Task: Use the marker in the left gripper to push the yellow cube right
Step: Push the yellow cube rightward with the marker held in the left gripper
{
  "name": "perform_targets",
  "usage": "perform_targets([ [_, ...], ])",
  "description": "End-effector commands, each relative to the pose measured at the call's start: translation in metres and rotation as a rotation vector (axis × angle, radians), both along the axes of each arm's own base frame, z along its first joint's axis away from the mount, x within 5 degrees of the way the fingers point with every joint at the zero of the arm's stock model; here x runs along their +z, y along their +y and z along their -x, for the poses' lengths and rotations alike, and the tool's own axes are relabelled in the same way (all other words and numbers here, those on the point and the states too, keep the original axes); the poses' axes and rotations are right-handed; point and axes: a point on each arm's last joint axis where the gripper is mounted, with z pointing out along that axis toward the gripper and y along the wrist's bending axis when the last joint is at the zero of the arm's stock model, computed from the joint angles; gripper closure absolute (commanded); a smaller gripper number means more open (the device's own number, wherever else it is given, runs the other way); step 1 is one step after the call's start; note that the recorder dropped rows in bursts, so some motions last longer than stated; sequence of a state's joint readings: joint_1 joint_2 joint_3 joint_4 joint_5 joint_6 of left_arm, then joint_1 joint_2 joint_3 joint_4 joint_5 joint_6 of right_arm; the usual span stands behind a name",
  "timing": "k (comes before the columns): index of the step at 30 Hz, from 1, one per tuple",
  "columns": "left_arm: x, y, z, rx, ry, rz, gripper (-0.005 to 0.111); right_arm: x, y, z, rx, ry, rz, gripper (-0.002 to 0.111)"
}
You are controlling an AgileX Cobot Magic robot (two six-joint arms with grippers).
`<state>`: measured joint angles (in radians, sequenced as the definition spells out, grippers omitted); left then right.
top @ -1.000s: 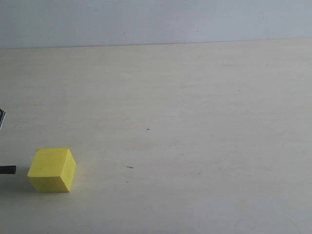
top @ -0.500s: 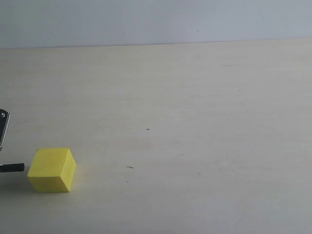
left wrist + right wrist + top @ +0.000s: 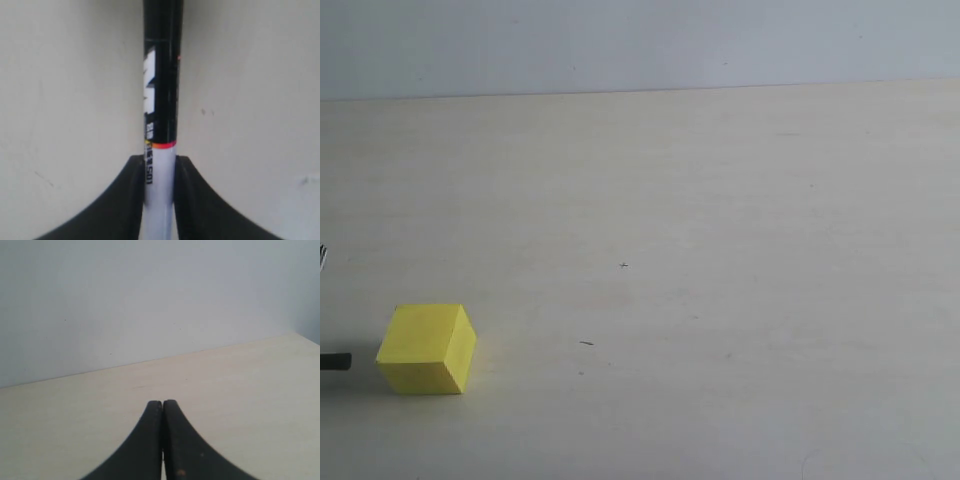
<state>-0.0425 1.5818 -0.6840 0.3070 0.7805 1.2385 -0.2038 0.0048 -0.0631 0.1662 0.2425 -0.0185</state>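
The yellow cube (image 3: 427,348) rests on the table at the lower left of the exterior view. Only the black tip of the marker (image 3: 334,362) pokes in from the left edge, a short gap left of the cube. In the left wrist view my left gripper (image 3: 160,165) is shut on the marker (image 3: 161,100), gripping its white barrel just below the red band, with the black half sticking out ahead. The cube is out of sight in that view. My right gripper (image 3: 162,404) is shut and empty, over bare table, and does not show in the exterior view.
The pale wooden table (image 3: 720,250) stretches bare to the right of the cube, with a few tiny dark specks. A light grey wall (image 3: 640,40) stands behind its far edge.
The marker tip first advanced toward the cube, then pulled back left to near the frame's edge. The left gripper's metal edge has almost left the view. The cube has not moved.
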Motion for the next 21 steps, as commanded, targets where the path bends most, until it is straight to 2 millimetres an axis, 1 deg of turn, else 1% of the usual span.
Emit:
perform_targets([
  [1, -0.007, -0.028, -0.003, -0.046, -0.028, 0.114, 0.107, -0.001, 0.0, 0.0, -0.005, -0.001, 0.013, 0.108],
  [4, -0.015, -0.067, 0.001, -0.196, 0.0, 0.116, 0.107, -0.001, 0.0, 0.0, -0.004, -0.002, 0.01, 0.108],
  [6, -0.015, -0.085, 0.004, -0.204, -0.011, 0.105, 0.107, -0.001, 0.0, 0.0, -0.004, -0.002, 0.01, 0.108],
  [7, -0.015, -0.086, 0.004, -0.191, -0.016, 0.078, 0.107, -0.001, 0.0, 0.0, -0.004, -0.002, 0.01, 0.108],
  [10, -0.013, -0.076, 0.01, -0.154, 0.044, -0.02, 0.107, -0.001, 0.0, 0.0, -0.004, -0.002, 0.01, 0.108],
  [13, -0.008, -0.065, 0.014, -0.104, 0.096, -0.065, 0.107, -0.001, 0.0, 0.0, -0.004, -0.002, 0.01, 0.108],
  [14, -0.007, -0.065, 0.015, -0.083, 0.092, -0.061, 0.107, -0.001, 0.0, 0.0, -0.004, -0.002, 0.01, 0.108],
  [16, -0.006, -0.067, 0.015, -0.053, 0.083, -0.028, 0.107, -0.001, 0.0, 0.0, -0.004, -0.002, 0.01, 0.108],
  [19, -0.007, -0.076, 0.017, -0.016, 0.073, 0.038, 0.107, -0.001, 0.0, 0.0, -0.004, -0.002, 0.01, 0.108],
  [21, -0.008, -0.082, 0.017, 0.002, 0.055, 0.05, 0.107, -0.001, 0.0, 0.0, -0.004, -0.002, 0.01, 0.108],
])
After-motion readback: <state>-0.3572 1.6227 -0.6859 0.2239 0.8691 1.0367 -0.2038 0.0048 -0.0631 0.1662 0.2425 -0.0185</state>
